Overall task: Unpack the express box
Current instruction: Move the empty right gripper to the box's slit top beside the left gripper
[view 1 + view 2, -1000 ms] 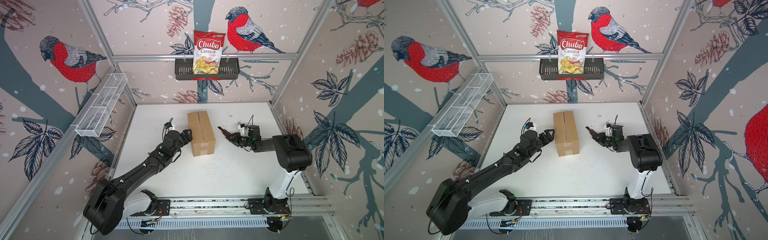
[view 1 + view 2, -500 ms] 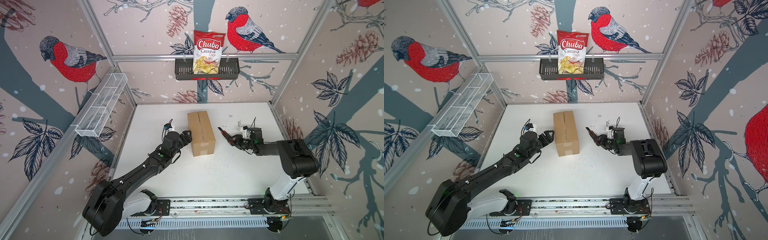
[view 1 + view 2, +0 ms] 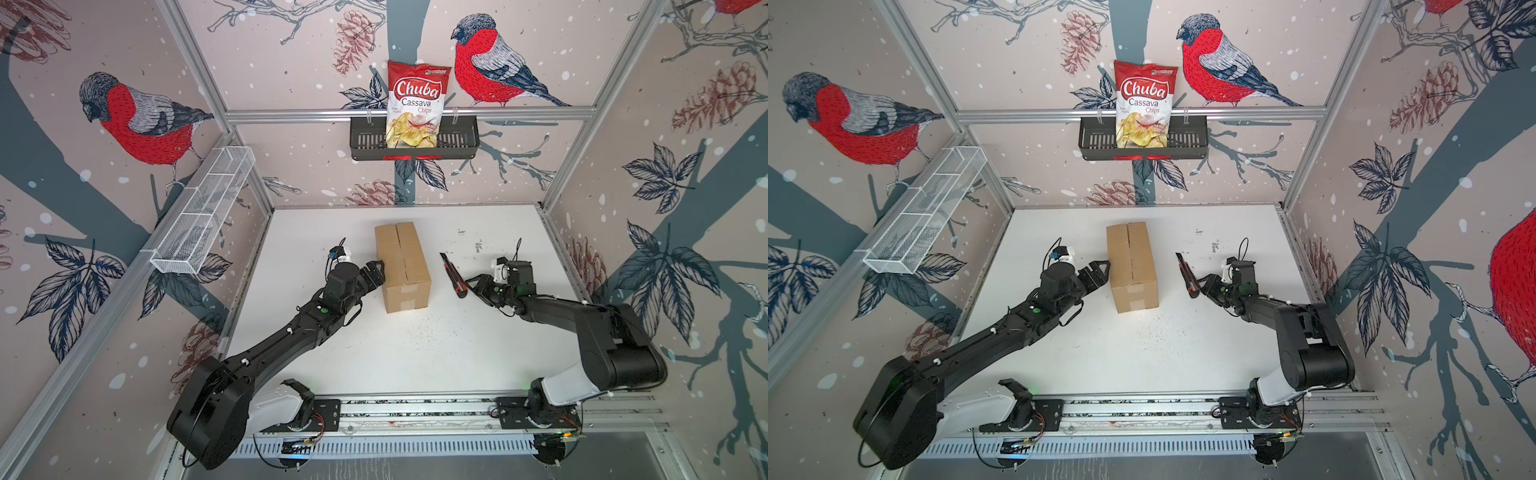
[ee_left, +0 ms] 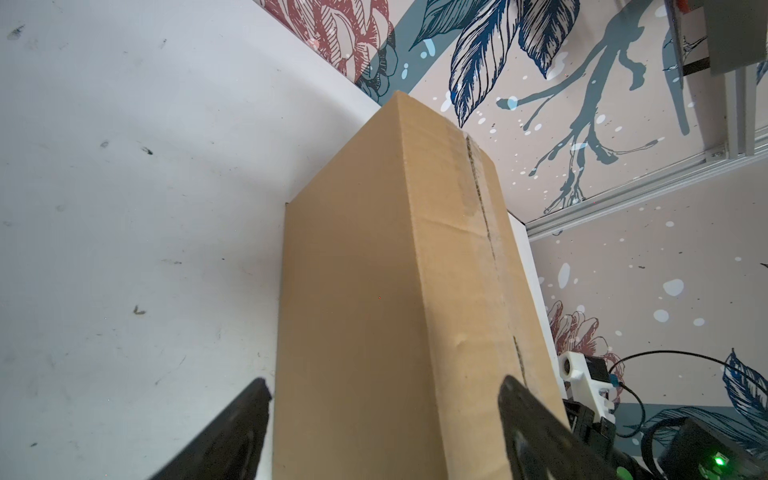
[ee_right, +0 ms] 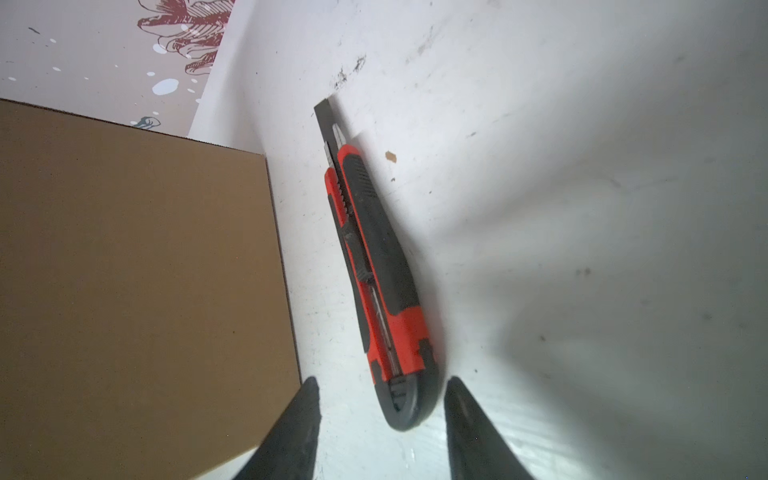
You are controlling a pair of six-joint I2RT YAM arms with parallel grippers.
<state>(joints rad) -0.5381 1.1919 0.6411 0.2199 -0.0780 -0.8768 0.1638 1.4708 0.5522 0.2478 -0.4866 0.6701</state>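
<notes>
Box (image 3: 402, 266) is plain brown cardboard, oblong, flaps closed.

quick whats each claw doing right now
left claw: open, beside the brown cardboard box, gripping nothing
right claw: open, holding nothing; red-and-black utility knife lies loose at its tips

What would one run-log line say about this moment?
left gripper: open, at side of brown cardboard box | right gripper: open, straddling end of red-and-black utility knife | knife: lying on white table
</notes>
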